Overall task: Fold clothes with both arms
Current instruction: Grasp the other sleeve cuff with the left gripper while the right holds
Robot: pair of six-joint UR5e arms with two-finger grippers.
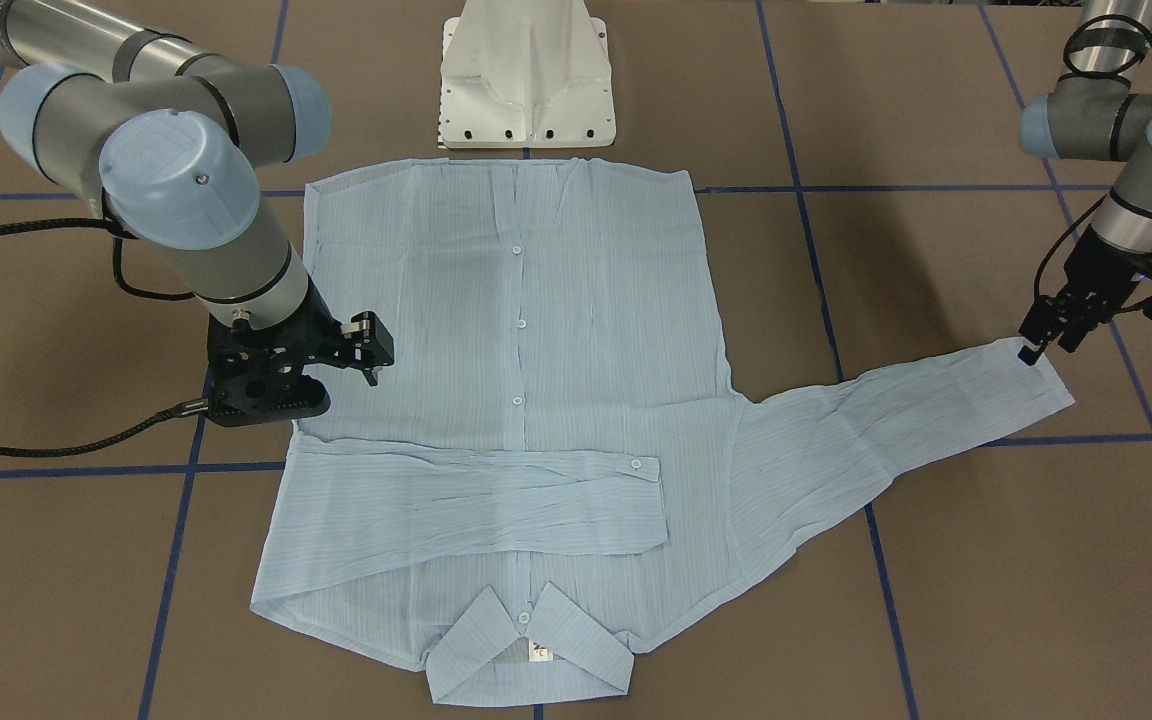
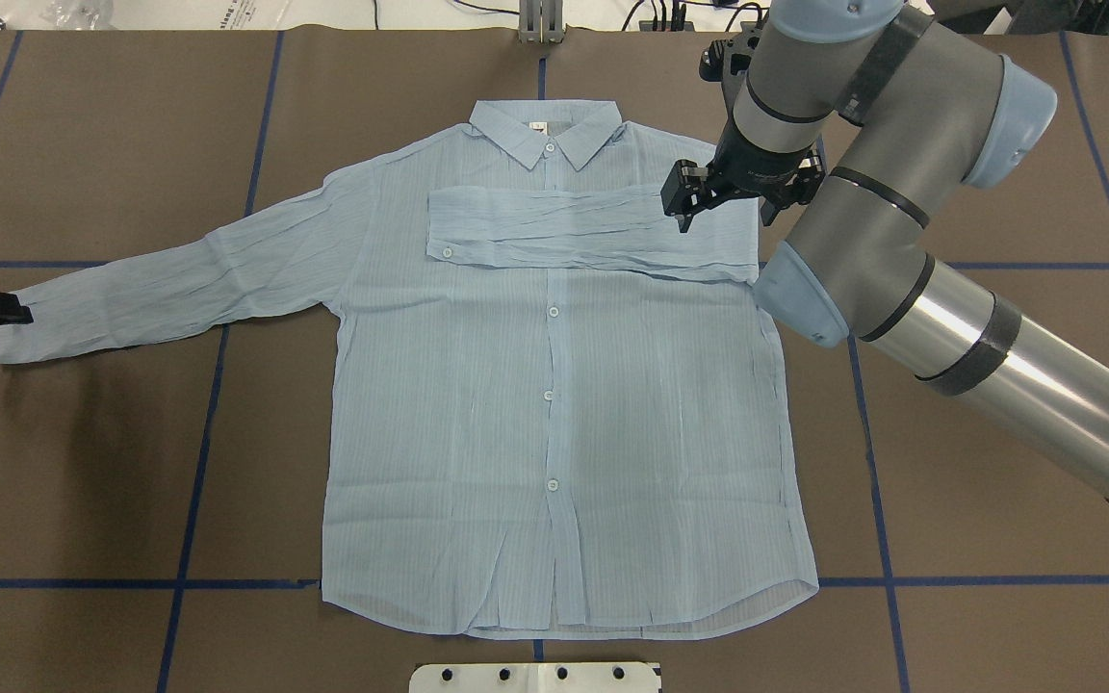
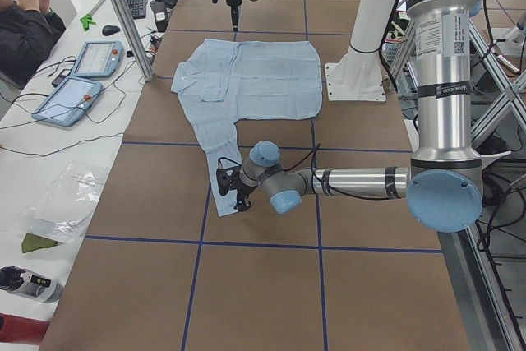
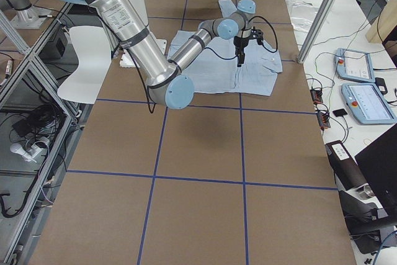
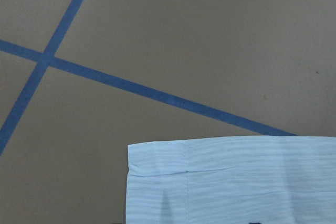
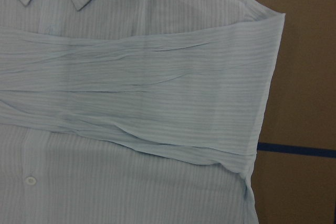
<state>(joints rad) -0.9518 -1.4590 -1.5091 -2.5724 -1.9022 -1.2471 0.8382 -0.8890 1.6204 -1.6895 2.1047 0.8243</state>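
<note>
The left gripper [image 1: 1044, 345] is low at the outer end of the shirt's outstretched left sleeve [image 2: 179, 284]. Its jaws meet the corner of the cuff [image 5: 231, 177], but I cannot tell whether they pinch the cloth. The cuff lies flat on the brown desk [image 2: 83, 462], close to a blue tape line [image 5: 157, 94].

The shirt [image 2: 554, 385] is spread face up and buttoned. Its hem is just in front of the white pedestal base [image 1: 526, 80].

Farther out, the right gripper [image 2: 687, 207] hangs over the shoulder end of the right sleeve [image 2: 564, 231]. That sleeve is folded straight across the chest, with its cuff button [image 2: 446, 252] past the placket. These jaws are fully parted. The wrist view shows only flat, creased cloth beneath them. The right arm [image 2: 949, 318] crosses the desk beside the shirt's edge.

Farthest is the collar [image 2: 547, 130] with its neck label [image 1: 539, 650].
</note>
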